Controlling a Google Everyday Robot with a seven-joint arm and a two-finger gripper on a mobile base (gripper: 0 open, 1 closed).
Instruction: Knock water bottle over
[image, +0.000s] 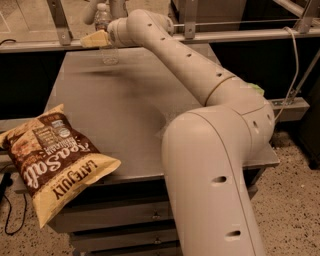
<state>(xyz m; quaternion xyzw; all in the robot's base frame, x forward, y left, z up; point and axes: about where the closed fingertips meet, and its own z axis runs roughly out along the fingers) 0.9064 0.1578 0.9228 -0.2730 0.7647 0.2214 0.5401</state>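
Observation:
The water bottle (103, 19) is small and clear with a white cap. It stands upright at the far back left of the grey table (125, 105). My gripper (94, 39) is stretched out to the far end of the table. It is level with the bottle's middle, in front of it, and covers part of it. The yellowish fingertips point left, just past the bottle's left side. The bottle's clear base shows below the gripper. I cannot tell whether the gripper touches the bottle.
A brown and yellow chip bag (50, 160) lies at the table's front left corner and overhangs the edge. A metal rail (225, 35) runs behind the table. A green object (257, 89) peeks out behind my arm at the right. Drawers sit under the table.

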